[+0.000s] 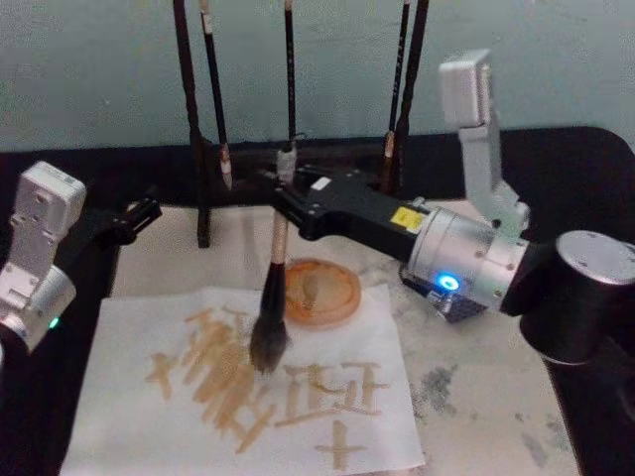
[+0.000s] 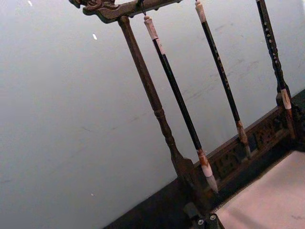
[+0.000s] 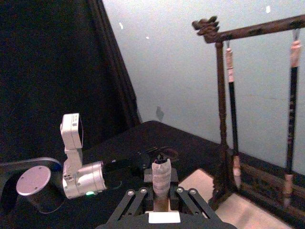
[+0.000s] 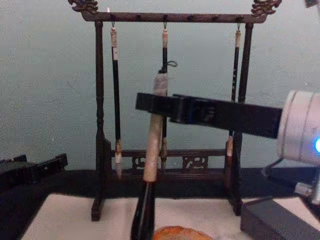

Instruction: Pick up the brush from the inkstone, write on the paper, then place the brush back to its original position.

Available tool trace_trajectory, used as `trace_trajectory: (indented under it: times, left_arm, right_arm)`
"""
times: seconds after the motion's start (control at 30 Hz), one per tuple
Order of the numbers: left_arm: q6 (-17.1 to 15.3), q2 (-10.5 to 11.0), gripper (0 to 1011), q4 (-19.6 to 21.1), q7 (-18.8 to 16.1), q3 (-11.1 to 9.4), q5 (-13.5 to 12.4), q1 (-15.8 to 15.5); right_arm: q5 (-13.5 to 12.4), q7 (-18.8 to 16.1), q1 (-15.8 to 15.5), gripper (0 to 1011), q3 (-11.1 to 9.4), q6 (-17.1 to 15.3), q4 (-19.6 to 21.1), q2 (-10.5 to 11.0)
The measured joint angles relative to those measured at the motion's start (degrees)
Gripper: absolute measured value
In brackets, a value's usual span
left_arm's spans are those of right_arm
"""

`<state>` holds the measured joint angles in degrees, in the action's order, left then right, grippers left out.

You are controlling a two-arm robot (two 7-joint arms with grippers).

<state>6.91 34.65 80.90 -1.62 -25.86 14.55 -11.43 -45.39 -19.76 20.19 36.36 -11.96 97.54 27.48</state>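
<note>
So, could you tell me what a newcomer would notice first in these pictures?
The right gripper holds the brush nearly upright, bristles down above the paper, which carries tan strokes. Beside it sits the round orange inkstone, and behind stands the wooden rack with three thin brushes hanging. The left gripper is parked at the left.

The right gripper (image 4: 153, 106) reaches in from the right and holds the brush (image 4: 151, 162) upright, in front of the wooden rack (image 4: 99, 125) of thin brushes (image 4: 116, 100).
</note>
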Motion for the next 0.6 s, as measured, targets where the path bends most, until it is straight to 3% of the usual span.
trace_trajectory:
  times: [0.3,0.6]
  left_arm:
    - [0.00,0.00,1002,0.00,0.00,0.00,0.00,0.00]
    - [0.00,0.00,1002,0.00,0.00,0.00,0.00,0.00]
  right_arm:
    - [1.75,-1.57,0.61,179,1.01,-0.60,-3.47,-2.64]
    - [2.59,-2.16,-0.30,179,0.56,-1.06,-4.42,-3.01]
